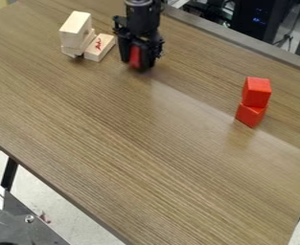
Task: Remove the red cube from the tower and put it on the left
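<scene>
While clasping the red cube (135, 55) in the hand (138, 63), seems ready to place; lower to the surface (126, 134), then release.

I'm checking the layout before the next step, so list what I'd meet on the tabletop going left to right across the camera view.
Stack of pale wooden blocks → wooden block with red marking → tool with red block in it → tower of two red cubes.
</scene>
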You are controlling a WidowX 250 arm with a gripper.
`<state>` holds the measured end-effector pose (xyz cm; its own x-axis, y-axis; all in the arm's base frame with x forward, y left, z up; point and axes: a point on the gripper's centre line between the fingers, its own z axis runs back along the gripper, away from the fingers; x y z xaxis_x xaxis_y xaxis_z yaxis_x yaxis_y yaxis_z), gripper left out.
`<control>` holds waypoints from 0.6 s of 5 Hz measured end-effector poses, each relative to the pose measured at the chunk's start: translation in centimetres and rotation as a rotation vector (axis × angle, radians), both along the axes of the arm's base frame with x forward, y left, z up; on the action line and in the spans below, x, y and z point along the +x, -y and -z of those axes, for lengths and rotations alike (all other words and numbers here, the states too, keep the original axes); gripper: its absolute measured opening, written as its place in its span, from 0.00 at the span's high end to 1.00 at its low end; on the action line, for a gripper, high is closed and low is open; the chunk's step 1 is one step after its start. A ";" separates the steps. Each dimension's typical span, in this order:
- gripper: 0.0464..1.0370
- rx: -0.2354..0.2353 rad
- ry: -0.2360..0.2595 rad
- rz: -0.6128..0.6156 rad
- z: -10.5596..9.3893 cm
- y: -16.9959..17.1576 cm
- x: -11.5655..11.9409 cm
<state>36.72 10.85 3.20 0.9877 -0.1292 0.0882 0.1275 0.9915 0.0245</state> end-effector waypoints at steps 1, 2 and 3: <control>0.45 0.029 0.030 0.015 0.9 -0.3 -0.1; 0.40 0.091 0.109 -0.054 0.8 -0.9 -0.6; 0.11 0.142 0.134 -0.088 0.5 -1.2 -0.6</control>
